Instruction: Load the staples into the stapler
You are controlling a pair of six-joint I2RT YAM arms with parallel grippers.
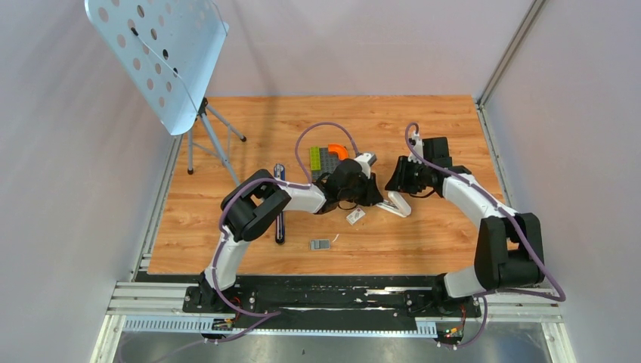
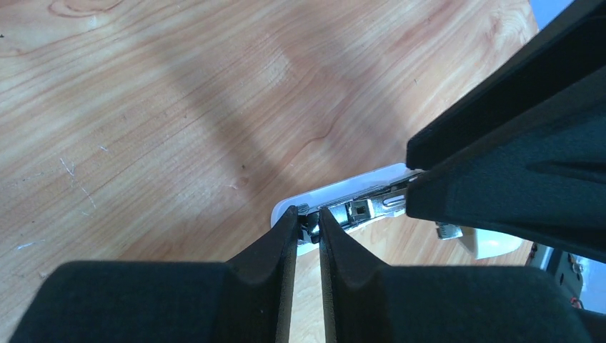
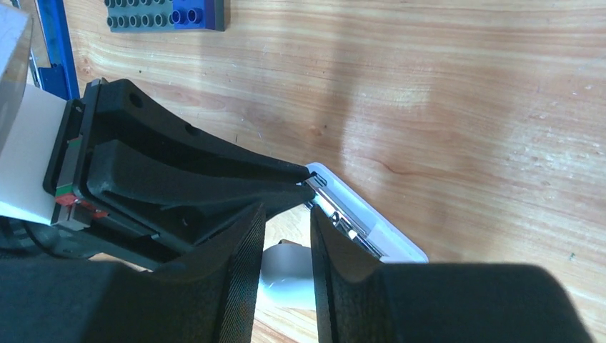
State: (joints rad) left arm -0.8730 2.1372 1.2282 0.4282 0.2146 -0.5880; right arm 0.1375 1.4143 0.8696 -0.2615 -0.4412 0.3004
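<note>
The stapler [image 1: 396, 207] lies open in a V at the table's middle, white-bodied with a silver metal rail [image 2: 371, 207] inside. My left gripper [image 2: 309, 214] is shut on the tip of that rail, its fingers only narrowly apart. My right gripper [image 3: 286, 214] comes from the other side and is part open by the stapler's other white arm [image 3: 286, 279], holding nothing. The staples, a short grey strip [image 1: 320, 244], lie loose near the front edge. Their tiny white box [image 1: 355, 216] sits just left of the stapler. Both grippers [image 1: 372, 195] [image 1: 398, 193] nearly touch.
A multicoloured block plate [image 1: 326, 157] with an orange piece [image 1: 340, 150] lies behind the grippers. A long slim dark blue object [image 1: 280, 212] lies under the left arm's elbow. A music stand [image 1: 159, 60] stands at the back left corner.
</note>
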